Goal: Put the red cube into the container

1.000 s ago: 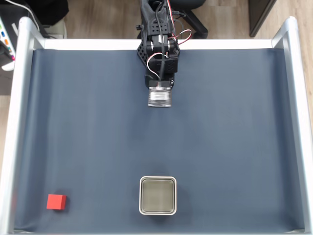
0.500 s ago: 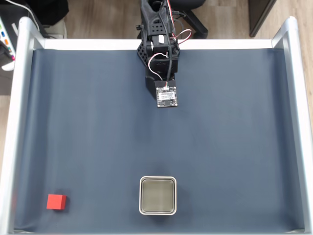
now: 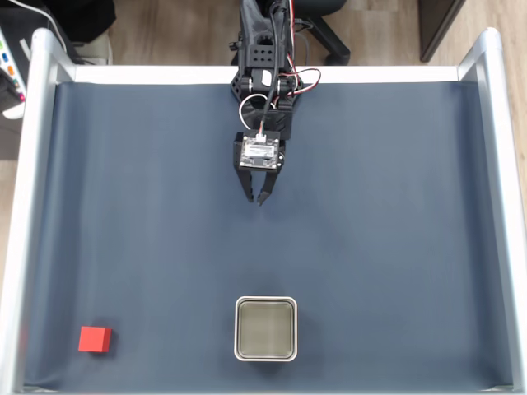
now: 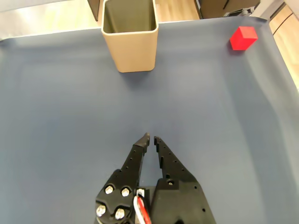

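Bright, even light; sharp pictures, soft faint shadows.

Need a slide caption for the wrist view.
Gripper with fingers nearly together over blue mat; container ahead, red cube upper right.

In the fixed view, the red cube (image 3: 95, 339) lies left of the container (image 3: 265, 305).

The cube (image 3: 95, 339) is bright red with plain sides. The tin (image 3: 266, 328) has a shiny silver rim and a dull grey-green inside; in the wrist view its walls (image 4: 130, 43) look pale tan. The mat (image 3: 395, 214) is dark blue. The gripper (image 3: 256, 198) is black, with red and white wires (image 3: 265, 97). The frame (image 3: 31, 164) is silver-white.
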You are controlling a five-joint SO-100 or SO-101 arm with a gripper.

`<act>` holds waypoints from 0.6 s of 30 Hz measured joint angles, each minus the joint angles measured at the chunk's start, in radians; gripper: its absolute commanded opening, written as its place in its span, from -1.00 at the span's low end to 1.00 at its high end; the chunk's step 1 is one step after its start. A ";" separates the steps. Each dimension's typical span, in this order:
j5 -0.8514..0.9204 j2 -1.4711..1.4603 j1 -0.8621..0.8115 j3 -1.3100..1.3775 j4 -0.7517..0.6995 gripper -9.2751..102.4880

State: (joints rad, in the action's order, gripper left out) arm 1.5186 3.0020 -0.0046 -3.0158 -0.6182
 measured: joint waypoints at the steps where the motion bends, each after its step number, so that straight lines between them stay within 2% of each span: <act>1: -0.002 -0.046 -0.015 0.040 0.003 -0.83; 18: 0.176 -0.781 -0.334 0.765 0.008 -0.83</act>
State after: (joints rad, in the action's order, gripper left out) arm 1.6950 2.2212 -0.3390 -2.2503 -0.6105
